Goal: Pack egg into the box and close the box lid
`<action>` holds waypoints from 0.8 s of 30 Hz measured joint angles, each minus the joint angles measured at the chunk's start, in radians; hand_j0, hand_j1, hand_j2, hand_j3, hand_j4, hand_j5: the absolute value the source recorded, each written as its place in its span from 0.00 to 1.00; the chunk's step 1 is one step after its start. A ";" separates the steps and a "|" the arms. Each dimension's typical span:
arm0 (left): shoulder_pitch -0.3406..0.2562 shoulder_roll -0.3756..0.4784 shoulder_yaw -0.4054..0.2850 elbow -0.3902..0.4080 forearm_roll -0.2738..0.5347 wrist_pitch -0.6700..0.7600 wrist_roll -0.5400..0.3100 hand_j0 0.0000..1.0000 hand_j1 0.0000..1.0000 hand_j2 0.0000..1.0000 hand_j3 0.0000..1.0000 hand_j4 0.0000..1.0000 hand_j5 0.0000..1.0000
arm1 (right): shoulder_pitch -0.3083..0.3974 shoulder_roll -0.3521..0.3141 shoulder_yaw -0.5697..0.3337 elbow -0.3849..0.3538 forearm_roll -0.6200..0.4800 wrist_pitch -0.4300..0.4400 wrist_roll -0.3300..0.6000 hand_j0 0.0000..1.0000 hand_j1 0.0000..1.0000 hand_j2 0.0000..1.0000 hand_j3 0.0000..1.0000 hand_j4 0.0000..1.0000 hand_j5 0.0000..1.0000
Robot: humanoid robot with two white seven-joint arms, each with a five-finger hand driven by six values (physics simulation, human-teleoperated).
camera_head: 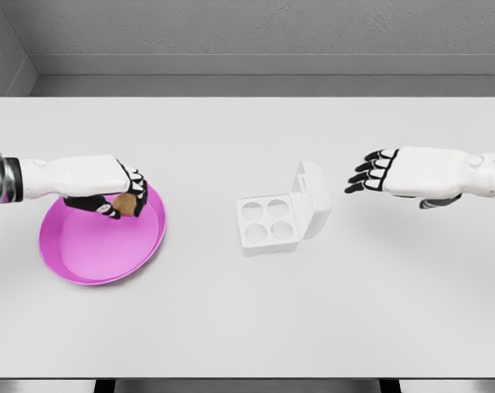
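A brown egg [125, 203] is held in my left hand [120, 196], whose fingers curl around it just above the far right part of the pink plate [84, 254]. The white egg box [268, 223] sits near the table's middle with several empty round cups. Its lid [311, 196] stands open, tilted up on the right side. My right hand [370, 173] hovers to the right of the box, above the table, with its fingers relaxed and holding nothing.
The white table [247, 327] spans the whole view, with a grey wall behind its far edge. The plate holds nothing else that I can see.
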 measured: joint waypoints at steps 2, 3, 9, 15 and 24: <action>-0.006 -0.012 0.001 -0.002 0.003 0.000 0.000 0.35 0.35 0.35 0.35 0.35 0.35 | 0.000 -0.009 -0.003 0.000 0.000 0.000 0.000 1.00 1.00 1.00 1.00 1.00 1.00; -0.006 -0.017 0.002 -0.003 0.003 0.000 0.000 0.35 0.35 0.35 0.35 0.35 0.35 | 0.002 -0.012 -0.004 0.000 0.000 0.000 0.000 1.00 1.00 1.00 1.00 1.00 1.00; -0.015 -0.063 0.006 -0.010 0.005 0.000 0.000 0.35 0.35 0.35 0.35 0.35 0.35 | 0.000 -0.017 -0.004 0.000 0.000 0.000 0.000 1.00 1.00 1.00 1.00 1.00 1.00; -0.018 -0.109 0.006 -0.020 0.010 0.000 0.001 0.33 0.33 0.33 0.33 0.33 0.33 | -0.002 -0.017 -0.003 0.000 -0.001 0.000 0.000 1.00 1.00 1.00 1.00 1.00 1.00; -0.038 -0.175 0.005 -0.028 0.011 0.000 0.002 0.32 0.32 0.32 0.32 0.32 0.32 | -0.002 -0.016 -0.002 -0.003 -0.002 0.000 0.000 1.00 1.00 1.00 1.00 1.00 1.00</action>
